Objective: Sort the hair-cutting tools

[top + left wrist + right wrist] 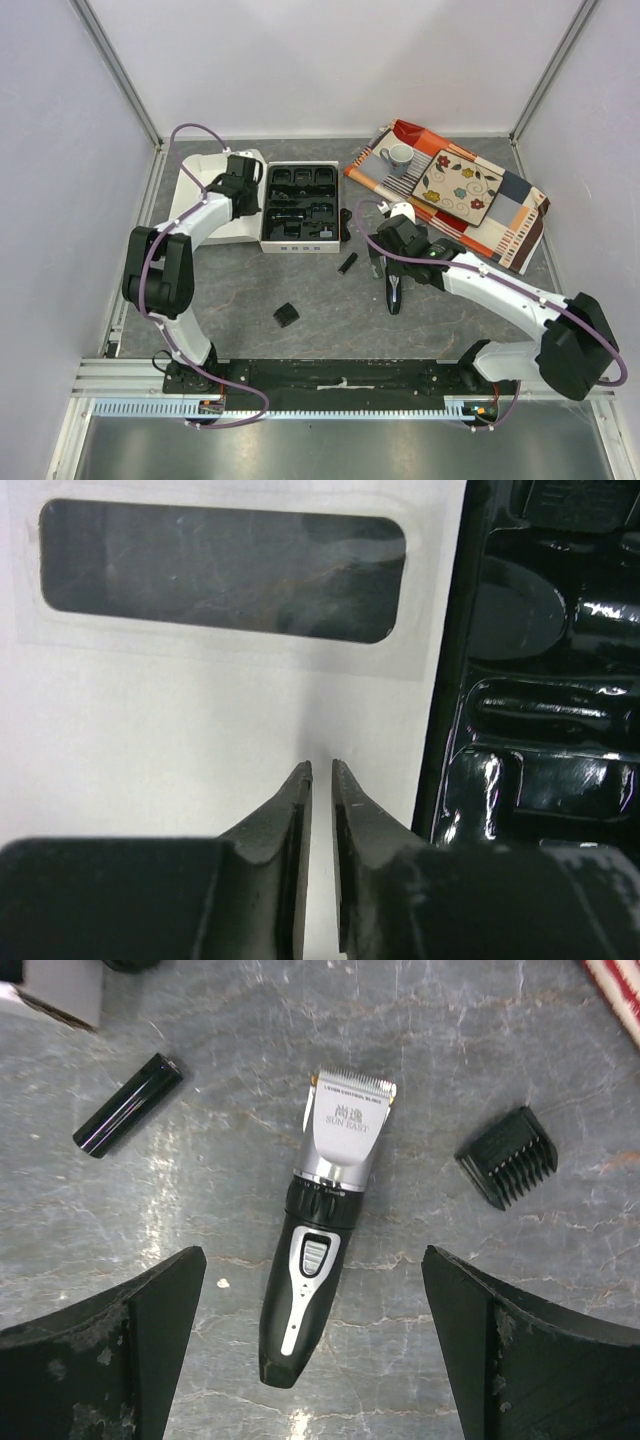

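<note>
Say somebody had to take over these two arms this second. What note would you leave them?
Left gripper: jaws almost together, holding nothing, over the white box lid beside the black moulded tray.
Right gripper: wide open, empty, above the hair clipper lying on the table.
Also loose on the table: a comb attachment, a black tube, one more small black piece.
Done: the tray seems to hold some black parts; which, I cannot tell.
Left: probably grasp the clipper, then tray the loose pieces.
</note>
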{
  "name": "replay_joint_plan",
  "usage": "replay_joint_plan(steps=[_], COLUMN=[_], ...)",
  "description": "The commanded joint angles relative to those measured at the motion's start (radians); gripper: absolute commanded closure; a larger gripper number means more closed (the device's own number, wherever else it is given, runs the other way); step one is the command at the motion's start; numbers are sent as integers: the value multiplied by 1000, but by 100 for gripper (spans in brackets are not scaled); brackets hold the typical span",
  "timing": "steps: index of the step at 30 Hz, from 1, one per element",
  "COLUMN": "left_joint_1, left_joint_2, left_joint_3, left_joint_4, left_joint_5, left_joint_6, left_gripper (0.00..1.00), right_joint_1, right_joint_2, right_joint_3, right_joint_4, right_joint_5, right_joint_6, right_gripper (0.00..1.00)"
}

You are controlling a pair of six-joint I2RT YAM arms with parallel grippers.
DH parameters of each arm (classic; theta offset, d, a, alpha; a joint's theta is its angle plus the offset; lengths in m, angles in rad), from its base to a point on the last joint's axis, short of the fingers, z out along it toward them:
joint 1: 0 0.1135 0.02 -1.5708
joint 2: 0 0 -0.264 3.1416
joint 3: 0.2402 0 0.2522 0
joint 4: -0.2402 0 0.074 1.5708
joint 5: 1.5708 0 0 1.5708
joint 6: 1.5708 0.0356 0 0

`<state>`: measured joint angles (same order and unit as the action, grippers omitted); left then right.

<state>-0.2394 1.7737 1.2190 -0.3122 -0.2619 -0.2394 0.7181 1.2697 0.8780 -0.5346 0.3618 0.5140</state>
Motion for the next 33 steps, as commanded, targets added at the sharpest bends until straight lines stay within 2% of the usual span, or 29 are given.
replay_joint_plan(steps=[1, 5, 8, 11, 13, 18, 20, 24, 28, 33], left_joint_1=[-5, -6, -12, -49, -96, -188, -196, -208, -221, -245], left_joint_2=[-92, -161, -204, -203, -191, -158, -177, -269, -333, -316], left_joint_3=[80, 109, 123, 163, 172, 162, 107, -25, -125, -148], left_joint_4=[-99, -149, -186, -321, -398, -508, -505, -420, -361, -323], left_joint_5=[-39, 30, 116, 191, 194, 155, 142, 147, 142, 112], left_joint_6=[31, 17, 2, -47, -76, -299, -423, -581, -737, -840], left_gripper=[75, 62, 60, 57, 56, 54, 51, 37, 37, 37], right_joint_1=[4, 4, 4, 4, 4, 4, 4, 4, 4, 3], right_joint_2=[43, 51, 65, 86, 94, 103, 105, 96, 89, 88], right_joint_3=[-26, -47, -40, -19, -8, 3, 6, -2, -8, -5], right_joint_4=[-10, 16, 22, 13, 4, -1, -2, -4, -2, 8], right_joint_5=[17, 3, -10, -27, -23, -18, -20, -27, -20, -40], right_joint_6=[50, 66, 61, 41, 35, 26, 26, 15, -6, -20], right_gripper=[2, 2, 2, 2, 2, 2, 2, 2, 2, 2])
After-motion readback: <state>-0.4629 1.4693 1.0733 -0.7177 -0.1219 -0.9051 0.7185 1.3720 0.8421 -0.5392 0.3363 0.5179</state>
